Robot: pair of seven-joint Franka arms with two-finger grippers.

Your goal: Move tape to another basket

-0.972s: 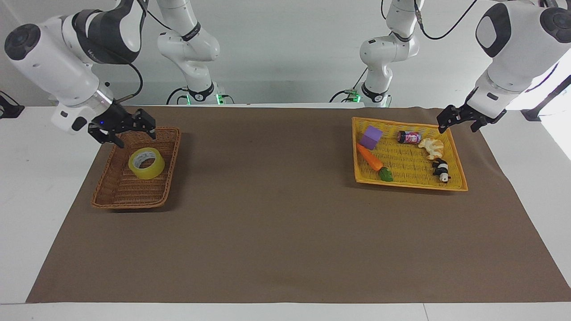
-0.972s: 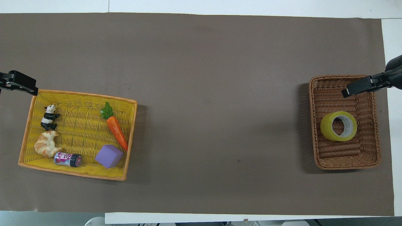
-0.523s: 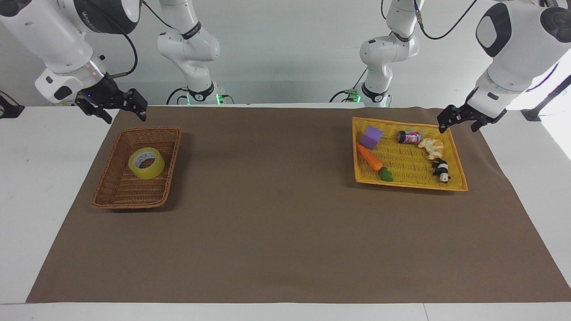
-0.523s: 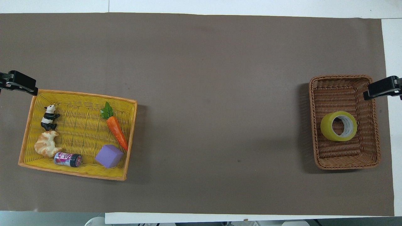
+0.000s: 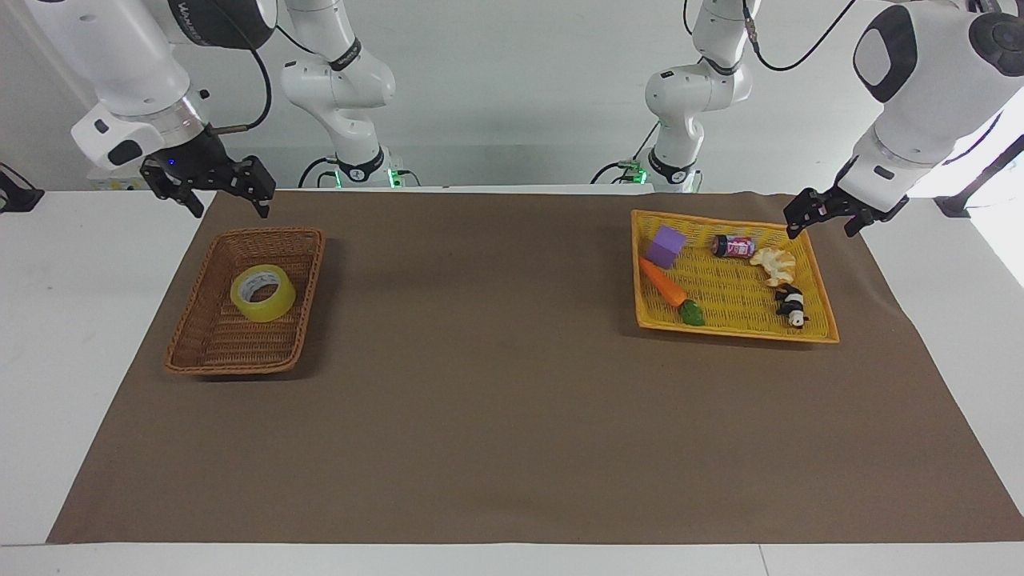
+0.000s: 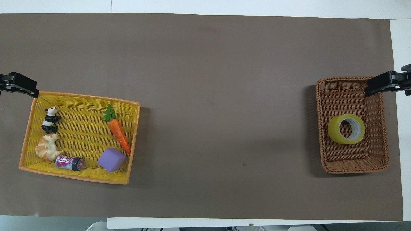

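The yellow tape roll lies inside the brown wicker basket at the right arm's end of the table; the tape and the basket also show in the overhead view. My right gripper is open and empty, up in the air above the basket's rim and well clear of the tape. One of its fingers shows in the overhead view at the basket's corner. My left gripper is open and empty and waits over the corner of the yellow tray.
The flat yellow woven tray at the left arm's end holds a purple cube, a carrot, a small can, a croissant and a panda figure. A brown mat covers the table.
My right gripper has risen higher above the wicker basket, empty, leaving the tape lying in it. The left arm has not moved.
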